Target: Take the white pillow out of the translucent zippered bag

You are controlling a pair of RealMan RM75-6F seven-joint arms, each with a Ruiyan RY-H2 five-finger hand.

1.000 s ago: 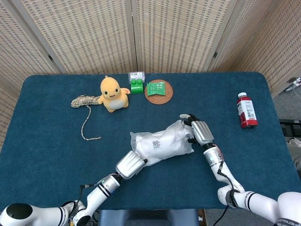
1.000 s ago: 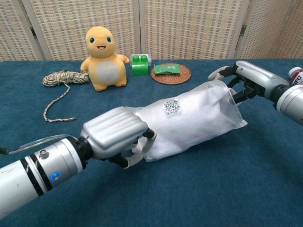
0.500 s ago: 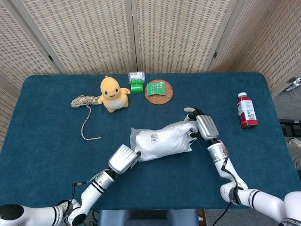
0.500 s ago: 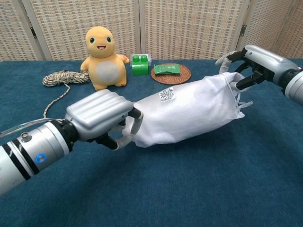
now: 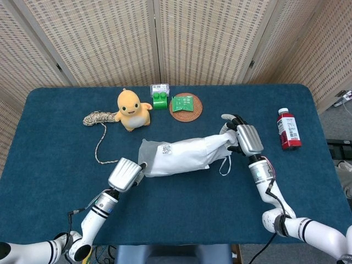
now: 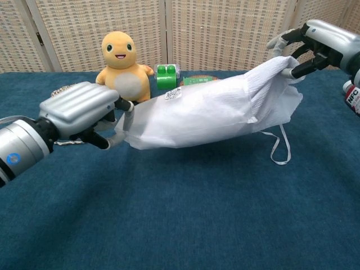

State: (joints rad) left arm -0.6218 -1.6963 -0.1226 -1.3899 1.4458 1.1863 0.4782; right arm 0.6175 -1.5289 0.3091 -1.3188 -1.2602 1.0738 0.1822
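White pillow pokes from the right end of the translucent bag, which we see stretched between both hands, lifted off the blue table. Left hand has fingers curled, pinching the bag's left end. Right hand grips the pillow's exposed end. A loose strap hangs below. Behind: yellow toy, rope; red bottle well right

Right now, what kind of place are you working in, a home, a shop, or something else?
Probably a robot test or demo room, not a home. A table under dark blue cloth stands before woven folding screens, and unrelated props sit along it: a yellow toy, a coil of rope and a red bottle.
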